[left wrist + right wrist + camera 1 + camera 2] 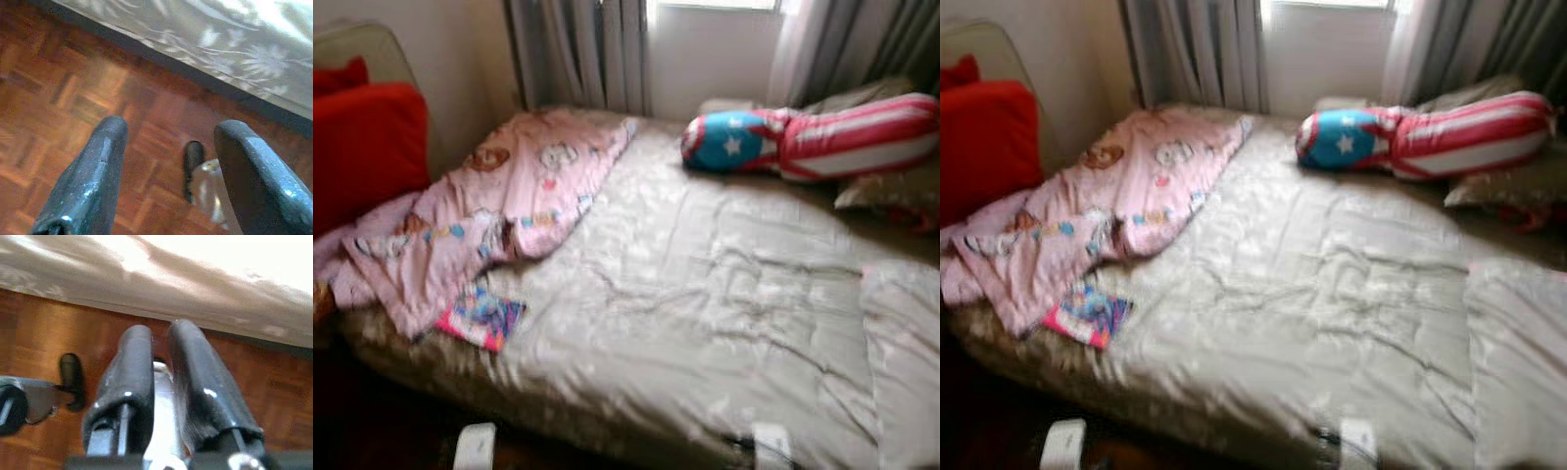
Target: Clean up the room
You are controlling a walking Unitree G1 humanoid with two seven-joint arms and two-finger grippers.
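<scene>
Tidying looks barely begun, judging by the bed [705,323]. At its left end a red pillow [367,147] leans by the wall, and a pink blanket [499,206] lies crumpled beside it, with a colourful booklet [481,318] touching its lower edge near the bed's rim. Further right the beige cover is wrinkled, and a striped bolster [822,137] rests by the curtains [578,54]. Both arms hang over the wooden floor [58,98]: the left gripper [168,169] gapes wide and empty, the right gripper [161,367] nearly closed, holding nothing.

Head stereo pair down over the bed [705,294]; both wrist cameras low above parquet floor [58,98].
</scene>
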